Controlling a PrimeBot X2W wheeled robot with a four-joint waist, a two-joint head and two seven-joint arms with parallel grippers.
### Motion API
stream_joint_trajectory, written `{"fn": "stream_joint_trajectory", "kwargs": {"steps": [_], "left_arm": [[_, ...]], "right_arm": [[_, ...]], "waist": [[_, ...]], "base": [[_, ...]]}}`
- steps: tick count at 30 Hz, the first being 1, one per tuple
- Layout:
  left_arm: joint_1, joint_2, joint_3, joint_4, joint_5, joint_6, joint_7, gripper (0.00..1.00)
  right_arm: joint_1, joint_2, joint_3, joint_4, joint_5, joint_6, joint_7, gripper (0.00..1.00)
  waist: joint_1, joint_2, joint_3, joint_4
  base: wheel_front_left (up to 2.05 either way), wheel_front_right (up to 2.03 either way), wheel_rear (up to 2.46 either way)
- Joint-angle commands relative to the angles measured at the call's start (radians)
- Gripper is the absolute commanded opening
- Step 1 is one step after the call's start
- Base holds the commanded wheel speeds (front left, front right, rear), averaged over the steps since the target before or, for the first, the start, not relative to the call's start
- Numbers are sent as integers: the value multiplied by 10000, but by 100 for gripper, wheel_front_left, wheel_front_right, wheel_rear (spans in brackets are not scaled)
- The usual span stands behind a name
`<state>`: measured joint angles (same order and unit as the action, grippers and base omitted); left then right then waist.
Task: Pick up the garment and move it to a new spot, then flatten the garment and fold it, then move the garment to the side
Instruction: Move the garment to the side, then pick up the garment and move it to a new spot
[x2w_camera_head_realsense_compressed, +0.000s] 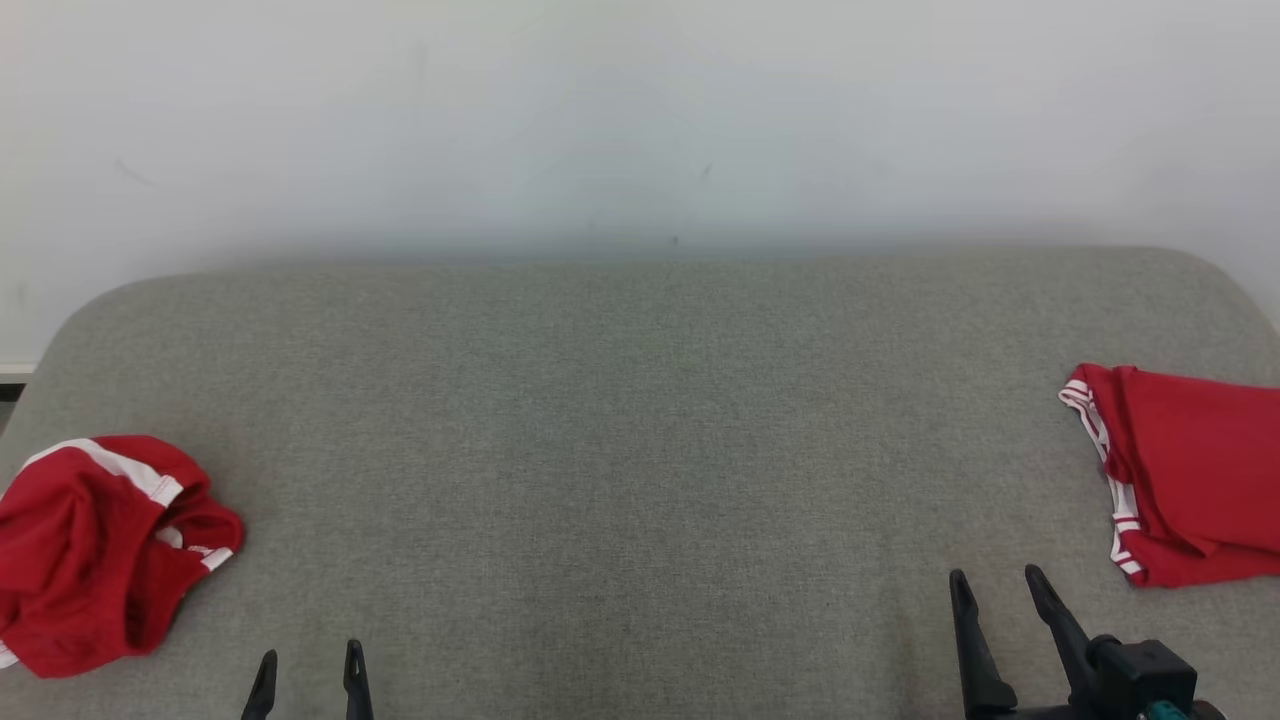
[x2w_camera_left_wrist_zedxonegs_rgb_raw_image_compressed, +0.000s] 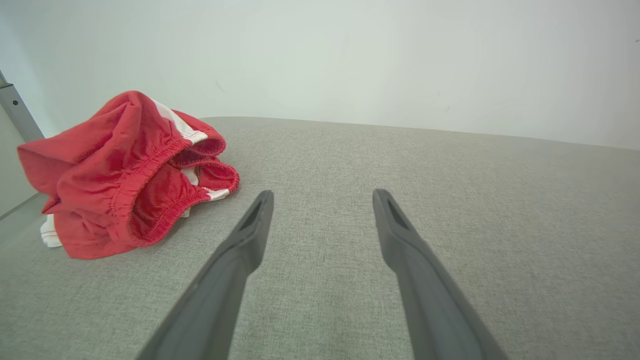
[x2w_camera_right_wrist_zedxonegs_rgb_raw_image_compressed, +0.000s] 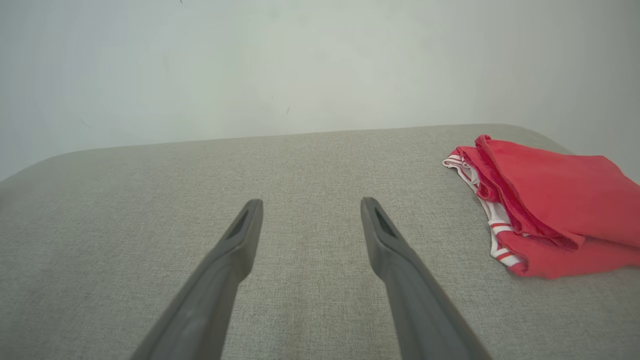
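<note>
Far left: crumpled red shorts (x2w_camera_head_realsense_compressed: 100, 555), white side stripe, elastic waistband gaping open, heaped near the left edge of the grey upholstered surface (x2w_camera_head_realsense_compressed: 640, 450). I take these as the task garment. They are not lifted yet, so the step in hand is the first grasp.

Just right of the heap and nearer me is my left end effector (x2w_camera_head_realsense_compressed: 310, 652): fingers spread wide, nothing between them, apart from the cloth. In the left wrist view the heap sits up-left of the fingers, so I'm not lined up on it.

Middle: bare surface, pale wall (x2w_camera_head_realsense_compressed: 640, 120) behind. Good landing spot for the move and the flatten.

Right: my right end effector (x2w_camera_head_realsense_compressed: 995, 573), also fully spread and empty. Beyond it, near the right edge, lies a folded red garment (x2w_camera_head_realsense_compressed: 1190, 470) with white striped trim, partly cut off by the frame. It looks already done, so leave it.

Doing it well: swing the left arm over to the heap and come down on the raised waistband ridge. Pinch one or two layers, not the whole wad, so it unfurls on lifting. Lift clear before carrying it to the middle, no dragging.

Risks: the heap is close to the edge and a nudge could push it off. Fingertips could also dig into the soft cover.
</note>
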<state>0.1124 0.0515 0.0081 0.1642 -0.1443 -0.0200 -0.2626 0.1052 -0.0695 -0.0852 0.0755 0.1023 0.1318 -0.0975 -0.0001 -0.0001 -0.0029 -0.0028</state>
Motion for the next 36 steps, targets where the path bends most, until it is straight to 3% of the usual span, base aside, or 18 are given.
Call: {"fn": "stream_joint_trajectory", "kwargs": {"steps": [1, 19, 24, 36], "left_arm": [[95, -15, 0, 15, -42, 26, -25, 100], [89, -16, -14, 67, 17, 13, -26, 100], [66, -16, -7, 78, 42, 20, -26, 100], [293, -16, 71, 47, 156, -27, -26, 100]], "right_arm": [[119, 48, 11, 37, -52, -23, -42, 100], [87, 214, 211, 452, 368, -23, -282, 100], [97, 208, 423, 601, 543, -23, -368, 100], [267, 209, 567, 665, 562, -23, -405, 100]], "waist": [[1, 1, -128, 136], [1, 1, -106, 420], [1, 1, -149, 999], [1, 1, -245, 3093]], "base": [[0, 0, 0], [0, 0, 0], [0, 0, 0], [0, 0, 0]]}}
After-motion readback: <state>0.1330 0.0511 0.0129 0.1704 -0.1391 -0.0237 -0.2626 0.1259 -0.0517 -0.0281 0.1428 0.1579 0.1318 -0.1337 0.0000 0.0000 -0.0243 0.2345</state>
